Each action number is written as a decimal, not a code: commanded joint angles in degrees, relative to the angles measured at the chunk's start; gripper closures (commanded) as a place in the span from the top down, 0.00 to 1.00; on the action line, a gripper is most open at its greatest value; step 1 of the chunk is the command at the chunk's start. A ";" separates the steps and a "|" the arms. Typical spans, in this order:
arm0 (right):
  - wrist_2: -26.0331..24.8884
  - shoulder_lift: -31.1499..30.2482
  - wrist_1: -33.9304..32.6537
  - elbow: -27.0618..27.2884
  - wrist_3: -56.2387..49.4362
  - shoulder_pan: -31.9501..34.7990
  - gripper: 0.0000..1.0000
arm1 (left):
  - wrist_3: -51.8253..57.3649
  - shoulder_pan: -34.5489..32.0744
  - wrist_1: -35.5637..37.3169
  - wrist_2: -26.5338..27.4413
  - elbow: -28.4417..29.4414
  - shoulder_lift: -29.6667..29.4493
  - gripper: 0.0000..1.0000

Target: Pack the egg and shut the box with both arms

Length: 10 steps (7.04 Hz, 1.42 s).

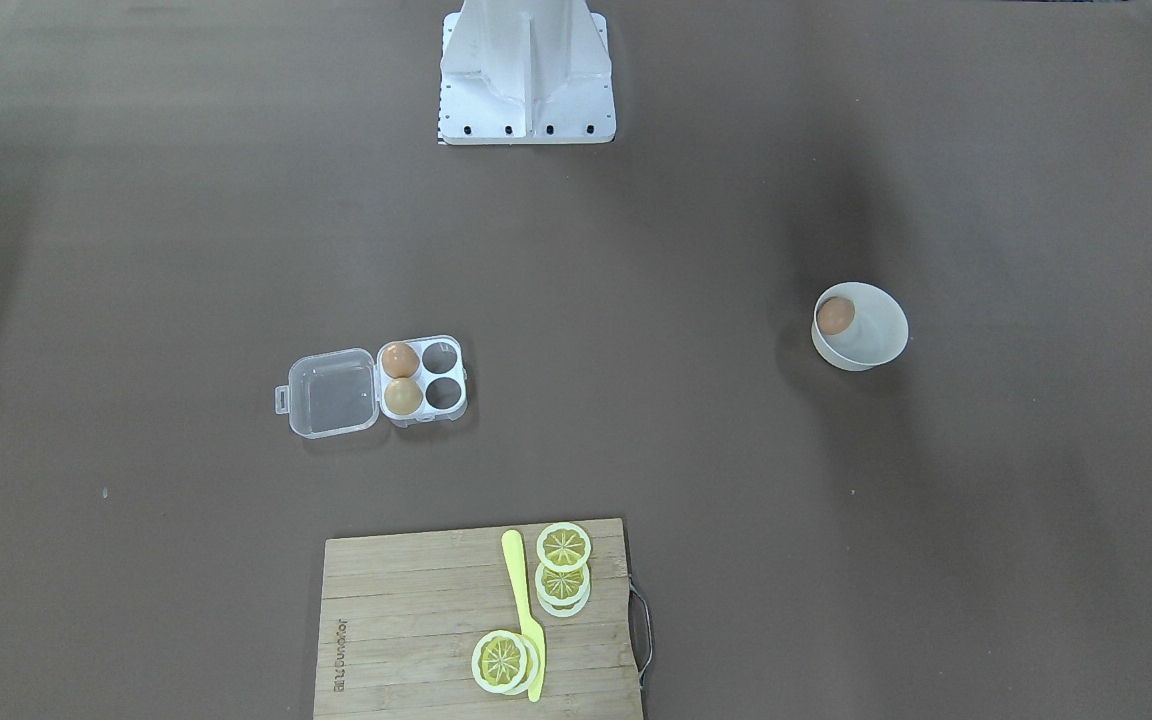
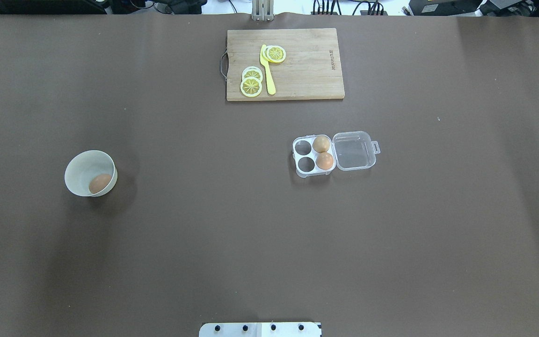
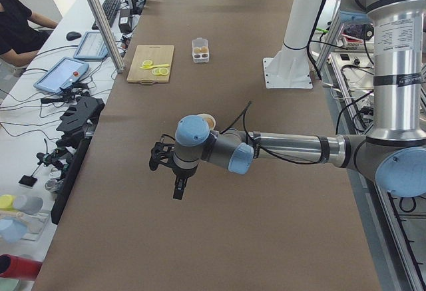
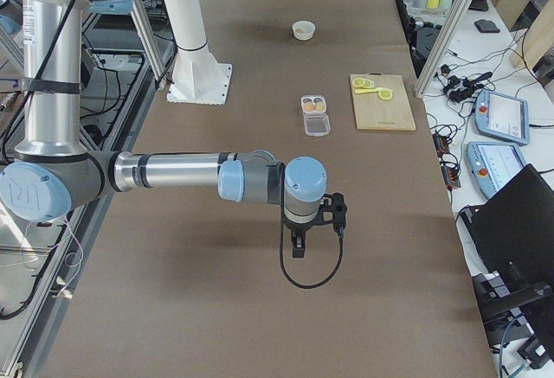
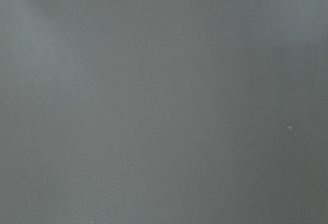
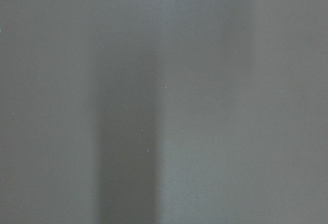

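The overhead view shows no claw, only the counter [image 2: 204,234]. At its left a white bowl [image 2: 82,164] holds the orange-brown egg [image 2: 99,183]. Right of centre lies the box [image 2: 313,172], its lid open flat, with two eggs [image 2: 321,144] in the cells beside the hinge and two cells empty.

Only the side views show the claws. The left claw [image 3: 178,194] hangs pointing down above bare counter, with the bowl beyond it, partly hidden behind the wrist. The right claw [image 4: 297,251] hangs likewise, the box well apart, farther along. Whether either claw is wide or narrow, I cannot tell. Both wrist views show only bare counter.
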 commanded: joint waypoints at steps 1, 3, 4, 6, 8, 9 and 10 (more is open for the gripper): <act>0.09 0.42 0.00 0.22 0.39 -0.09 1.00 | -5.84 -0.07 0.24 -3.49 -2.04 -0.95 0.98; 0.18 0.42 0.00 0.14 0.39 -0.17 1.00 | -19.23 0.88 -0.20 -7.11 -3.64 -5.67 0.98; 0.26 0.77 0.00 0.22 0.48 -0.44 1.00 | -28.48 1.76 -0.45 -7.81 -0.43 -11.00 0.98; 1.40 2.96 -0.18 0.23 2.83 -2.36 1.00 | -41.58 4.74 -0.90 -14.23 1.10 -16.83 0.92; 3.25 5.51 0.00 1.10 8.62 -6.13 1.00 | -46.76 14.80 -0.72 -0.96 -5.09 -17.84 0.93; 4.04 7.18 0.00 2.67 13.44 -7.98 1.00 | -46.68 20.17 -0.72 3.39 -8.97 -15.65 0.95; 5.09 8.32 0.00 4.25 17.93 -9.91 1.00 | -46.59 25.10 -0.72 7.43 -9.79 -15.54 0.95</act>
